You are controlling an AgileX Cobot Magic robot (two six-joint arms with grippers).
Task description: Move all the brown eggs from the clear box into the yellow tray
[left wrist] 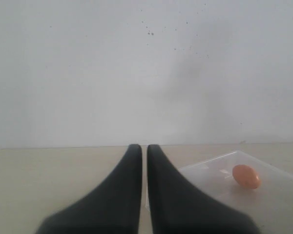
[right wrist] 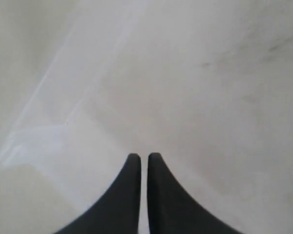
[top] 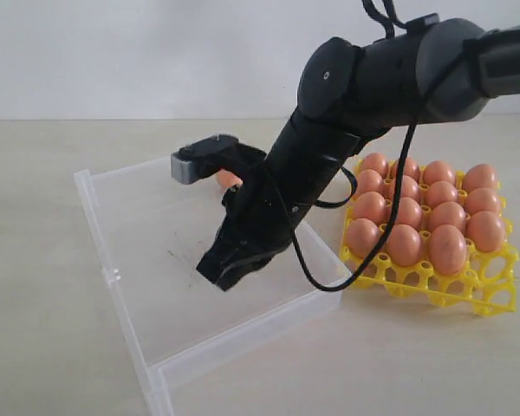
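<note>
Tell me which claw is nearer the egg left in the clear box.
Right. The right claw hangs shut over the floor of the clear box, with the egg close by. The left claw sits shut outside the box, farther off.

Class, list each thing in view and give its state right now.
clear box: open-topped, holding one brown egg.
yellow tray: nearly full of eggs.
right claw: shut, empty, low over the clear box.
left claw: shut, empty.
</note>
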